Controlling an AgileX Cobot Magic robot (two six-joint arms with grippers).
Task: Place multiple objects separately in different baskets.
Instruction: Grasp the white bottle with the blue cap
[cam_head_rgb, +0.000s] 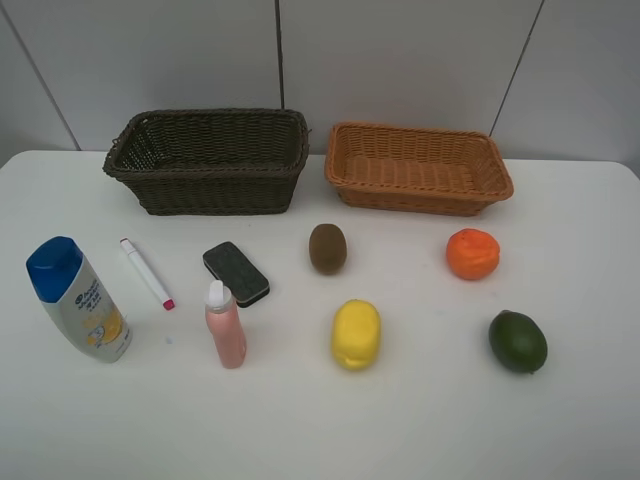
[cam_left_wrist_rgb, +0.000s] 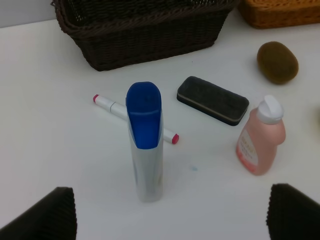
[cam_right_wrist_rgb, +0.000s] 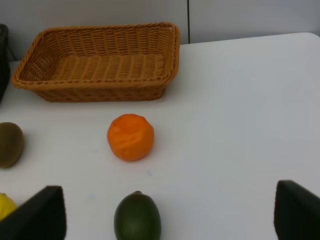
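Note:
On the white table, the dark brown basket stands at the back left and the light orange-tan basket at the back right; both look empty. In front lie the white shampoo bottle with blue cap, the marker, the black eraser, the pink bottle, the kiwi, the orange, the lemon and the lime. My left gripper is open, short of the shampoo bottle. My right gripper is open, well short of the lime and orange.
A grey panelled wall stands behind the baskets. Neither arm shows in the high view. The table's right back corner lies beyond the tan basket.

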